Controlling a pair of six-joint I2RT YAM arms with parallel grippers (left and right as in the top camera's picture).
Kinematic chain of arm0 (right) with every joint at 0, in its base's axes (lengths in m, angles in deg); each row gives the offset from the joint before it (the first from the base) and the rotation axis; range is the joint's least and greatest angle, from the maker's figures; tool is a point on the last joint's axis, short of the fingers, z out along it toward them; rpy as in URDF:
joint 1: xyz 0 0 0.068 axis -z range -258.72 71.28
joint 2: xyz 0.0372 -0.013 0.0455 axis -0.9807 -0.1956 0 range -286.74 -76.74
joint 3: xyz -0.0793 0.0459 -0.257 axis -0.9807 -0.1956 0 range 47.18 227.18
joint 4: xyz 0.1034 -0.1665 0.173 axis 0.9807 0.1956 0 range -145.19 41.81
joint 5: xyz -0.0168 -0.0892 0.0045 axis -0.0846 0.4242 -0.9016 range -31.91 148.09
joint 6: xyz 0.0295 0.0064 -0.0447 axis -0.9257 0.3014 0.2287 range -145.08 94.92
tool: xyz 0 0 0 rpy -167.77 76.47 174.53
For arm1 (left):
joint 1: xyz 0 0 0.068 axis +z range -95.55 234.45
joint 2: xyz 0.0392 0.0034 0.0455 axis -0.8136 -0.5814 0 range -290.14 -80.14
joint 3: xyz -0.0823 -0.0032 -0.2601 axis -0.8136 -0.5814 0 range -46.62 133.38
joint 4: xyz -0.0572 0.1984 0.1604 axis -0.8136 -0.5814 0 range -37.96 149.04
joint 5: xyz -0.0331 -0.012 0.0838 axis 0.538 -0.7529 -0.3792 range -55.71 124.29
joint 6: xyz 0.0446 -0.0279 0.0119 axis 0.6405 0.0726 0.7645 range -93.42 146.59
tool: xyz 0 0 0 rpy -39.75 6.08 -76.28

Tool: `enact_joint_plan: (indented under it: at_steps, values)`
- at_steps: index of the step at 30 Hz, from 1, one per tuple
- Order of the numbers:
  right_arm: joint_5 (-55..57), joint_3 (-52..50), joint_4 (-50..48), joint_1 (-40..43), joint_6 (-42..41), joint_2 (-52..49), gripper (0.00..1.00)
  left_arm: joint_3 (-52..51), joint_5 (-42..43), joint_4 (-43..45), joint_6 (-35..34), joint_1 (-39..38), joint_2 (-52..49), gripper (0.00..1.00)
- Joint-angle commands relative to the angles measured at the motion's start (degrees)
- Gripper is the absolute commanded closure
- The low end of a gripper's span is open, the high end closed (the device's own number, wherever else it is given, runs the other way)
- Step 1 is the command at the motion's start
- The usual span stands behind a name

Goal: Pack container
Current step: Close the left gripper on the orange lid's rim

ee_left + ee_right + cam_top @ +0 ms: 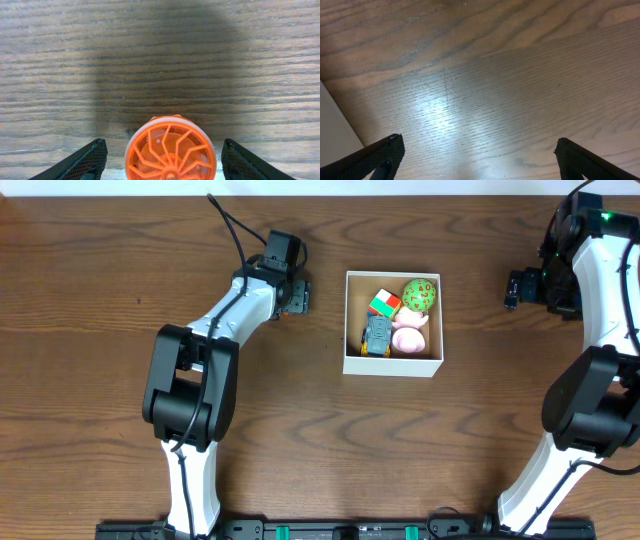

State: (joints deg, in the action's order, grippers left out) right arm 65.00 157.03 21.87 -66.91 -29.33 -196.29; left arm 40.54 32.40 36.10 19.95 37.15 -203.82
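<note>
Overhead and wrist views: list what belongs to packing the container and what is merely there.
Belongs: container, with cube, green spotted ball, pink toy and grey toy car inside; orange wheel toy inside the open left end effector.
Merely there: wooden table; right end effector, open over bare wood.

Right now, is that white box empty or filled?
Partly filled: the container holds a colour cube, a green spotted ball, a pink toy and a grey toy.

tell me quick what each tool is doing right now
Left tool: open, with an orange wheel toy between its fingers, not gripped.
Right tool: open, holding nothing.
</note>
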Motion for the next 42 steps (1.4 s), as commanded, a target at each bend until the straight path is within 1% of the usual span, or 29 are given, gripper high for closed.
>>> enact_joint_plan:
  at_steps: [1, 20, 21, 22, 23, 24, 42]
  values:
    - [0.0, -0.1, 0.0, 0.2, 0.5, 0.4, 0.01, -2.6, -0.2, 1.4, -1.6, 0.3, -0.7, 0.26]
    - [0.0, -0.1, 0.0, 0.2, 0.5, 0.4, 0.01, -3.3, -0.2, 4.5, -1.6, 0.3, -0.7, 0.27]
    - [0.0, -0.1, 0.0, 0.2, 0.5, 0.4, 0.01, -3.3, -0.2, 4.5, -1.6, 0.3, -0.7, 0.27]
    - [0.0, -0.1, 0.0, 0.2, 0.5, 0.4, 0.01, -3.3, -0.2, 4.5, -1.6, 0.3, -0.7, 0.35]
    - [0.0, -0.1, 0.0, 0.2, 0.5, 0.4, 0.01, -3.3, -0.2, 4.5, -1.6, 0.3, -0.7, 0.38]
    - [0.0, -0.1, 0.0, 0.2, 0.5, 0.4, 0.01, -3.3, -0.2, 4.6, -1.6, 0.3, -0.7, 0.39]
    - [0.0, -0.1, 0.0, 0.2, 0.5, 0.4, 0.01, -3.3, -0.2, 5.1, -1.3, 0.3, -0.6, 0.4]
